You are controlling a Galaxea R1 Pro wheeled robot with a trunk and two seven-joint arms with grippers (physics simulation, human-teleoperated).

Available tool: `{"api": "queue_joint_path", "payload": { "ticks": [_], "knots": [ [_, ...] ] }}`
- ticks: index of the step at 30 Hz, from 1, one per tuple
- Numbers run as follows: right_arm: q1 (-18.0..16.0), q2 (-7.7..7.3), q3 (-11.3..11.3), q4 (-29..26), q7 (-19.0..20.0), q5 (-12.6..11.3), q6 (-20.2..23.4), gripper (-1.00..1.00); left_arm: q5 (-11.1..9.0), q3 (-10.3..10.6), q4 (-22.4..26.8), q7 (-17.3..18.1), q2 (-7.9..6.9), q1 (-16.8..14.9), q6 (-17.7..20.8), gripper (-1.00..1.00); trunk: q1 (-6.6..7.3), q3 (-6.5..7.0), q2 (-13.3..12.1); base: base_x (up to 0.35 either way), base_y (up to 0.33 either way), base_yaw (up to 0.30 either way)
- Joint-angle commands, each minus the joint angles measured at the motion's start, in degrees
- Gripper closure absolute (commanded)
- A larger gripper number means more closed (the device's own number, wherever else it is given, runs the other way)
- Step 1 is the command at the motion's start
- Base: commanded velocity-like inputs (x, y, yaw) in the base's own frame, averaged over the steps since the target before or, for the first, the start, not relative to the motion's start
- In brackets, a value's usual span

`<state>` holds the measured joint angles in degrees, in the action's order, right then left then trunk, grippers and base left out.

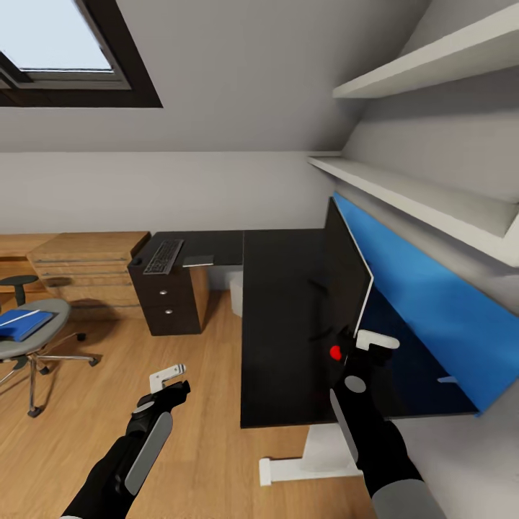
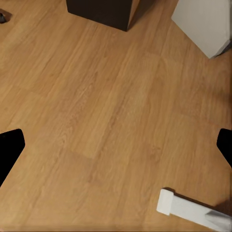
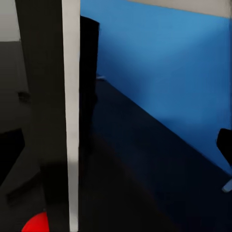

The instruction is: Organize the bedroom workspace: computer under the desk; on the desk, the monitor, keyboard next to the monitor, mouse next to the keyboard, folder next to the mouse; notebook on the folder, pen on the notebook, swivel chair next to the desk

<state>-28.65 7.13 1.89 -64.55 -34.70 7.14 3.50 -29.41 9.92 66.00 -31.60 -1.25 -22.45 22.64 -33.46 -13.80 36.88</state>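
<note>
My right jaws (image 1: 365, 344) stand spread around the near lower corner of the monitor (image 1: 346, 277), one finger on the screen side and one on the black back; I cannot tell whether either touches it, and I judge nothing is gripped yet. The monitor stands upright on the table (image 1: 281, 324), close to the blue back panel (image 1: 425, 303). If I close or push off-centre here, the thin screen may twist on its stand, tip toward the panel or slide along the glossy top. My left jaws (image 1: 171, 380) hang open and empty over the wood floor (image 2: 96, 121).

I count one monitor, one keyboard (image 1: 163, 256) on the far wing of the table, one swivel chair (image 1: 29, 339) well apart to my left, one blue folder (image 1: 23, 323) on its seat with one white pen (image 1: 20, 316) lying on it, and one pale computer (image 1: 236, 292) under the table.
</note>
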Motion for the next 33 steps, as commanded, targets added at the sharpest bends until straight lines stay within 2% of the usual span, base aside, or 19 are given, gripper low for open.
{"api": "queue_joint_path", "payload": {
  "ticks": [1, 9, 18, 33],
  "knots": [
    [-0.1, 0.00, 0.0, 0.0, -0.3, 0.5, 0.4, -1.00, -0.5, 0.2, 0.1, -0.5, -0.07, 0.0, 0.1, -1.00, -0.02, -0.09, 0.1, -0.019, -0.215, 0.000],
    [-0.1, -0.09, 0.0, 0.0, -0.3, 0.4, 0.4, -1.00, -0.5, 0.2, 0.1, -0.4, -0.07, 0.0, 0.2, -1.00, -0.02, -0.09, 0.1, -0.004, -0.199, 0.000],
    [0.0, -0.10, 0.0, 0.0, -0.3, 0.4, 0.4, -1.00, -0.6, 0.2, 0.1, -0.5, -0.07, 0.0, 0.2, -1.00, -0.02, -0.09, 0.1, 0.000, -0.096, 0.000],
    [0.0, -0.02, 0.2, -0.3, -0.4, 0.5, -0.2, -1.00, -0.6, 0.2, 0.1, -0.6, -0.07, 0.0, 0.2, -1.00, -0.02, -0.09, 0.1, 0.000, -0.016, 0.000]
  ]
}}
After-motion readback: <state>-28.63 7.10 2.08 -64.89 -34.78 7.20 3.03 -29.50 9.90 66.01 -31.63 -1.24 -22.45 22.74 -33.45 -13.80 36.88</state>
